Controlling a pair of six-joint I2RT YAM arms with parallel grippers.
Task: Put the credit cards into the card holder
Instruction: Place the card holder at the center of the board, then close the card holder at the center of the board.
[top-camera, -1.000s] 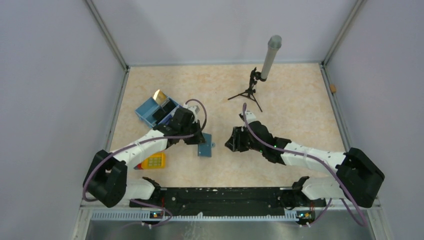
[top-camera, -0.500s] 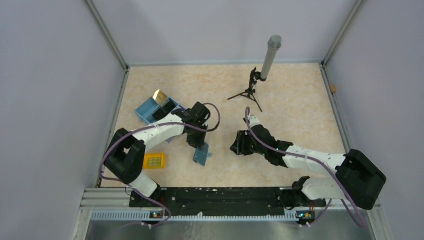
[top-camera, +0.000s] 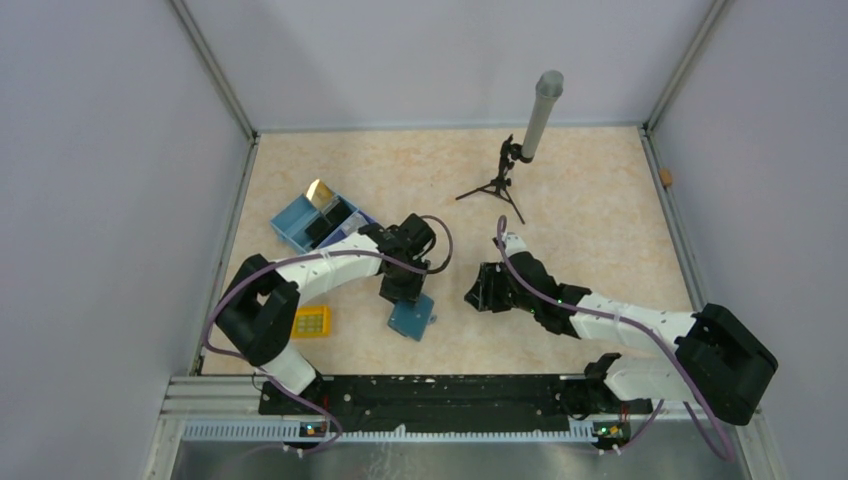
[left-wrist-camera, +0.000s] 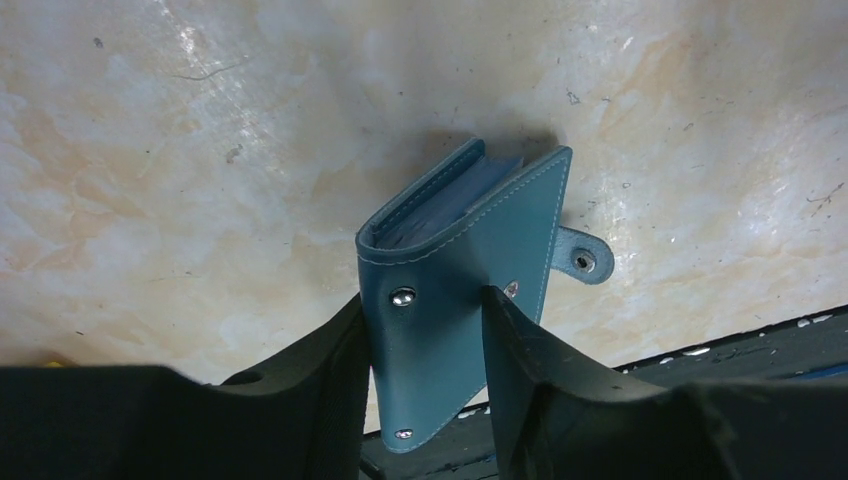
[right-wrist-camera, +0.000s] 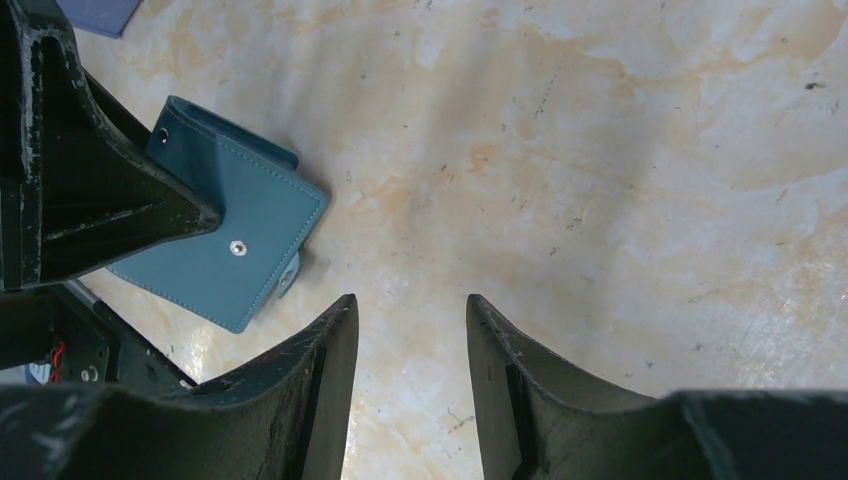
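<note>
We see bright, even overhead light. Wrist views show soft glare on the pale surface and a small shadow beside the card holder.

One holder, one tray, one gold card, one yellow block and one tripod are showing.

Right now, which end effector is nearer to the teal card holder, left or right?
Left. The left end effector has the card holder between its open jaws; the right end effector hovers beside it, bare table between them.
</note>
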